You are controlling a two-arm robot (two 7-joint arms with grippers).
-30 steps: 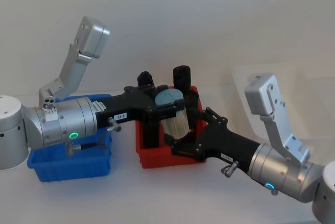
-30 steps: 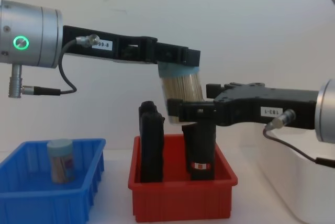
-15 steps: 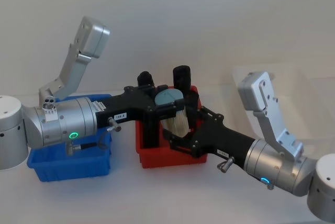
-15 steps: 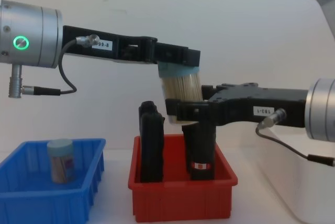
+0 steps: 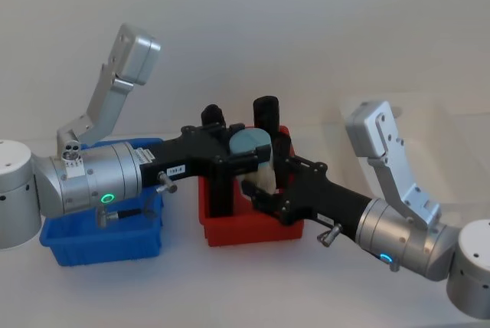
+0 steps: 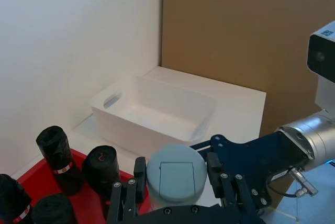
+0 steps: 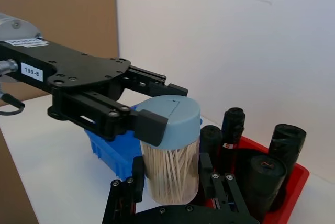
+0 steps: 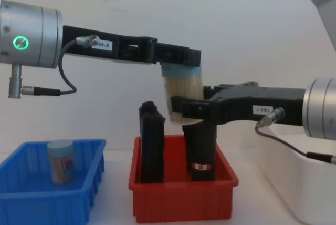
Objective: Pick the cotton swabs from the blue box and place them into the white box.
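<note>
Above the red bin (image 8: 181, 201), the tub of cotton swabs (image 8: 182, 91) is partly covered. The left hand (image 8: 181, 59) clamps its lid and hides the lid's sides. The right hand (image 8: 184, 108) hides its base, and that hand grips it. Its sticks are too fine for us to tell apart.

Left of the red bin, the left arm (image 5: 99, 178) hides most of the blue box (image 5: 99, 242) in the head view, and the chest view's lower edge cuts its front wall. Right of the red bin, the white box (image 8: 299, 183) runs off the chest view's corner. In the left wrist view, two black rolls (image 6: 13, 205) in the red bin are cut by the edge.
</note>
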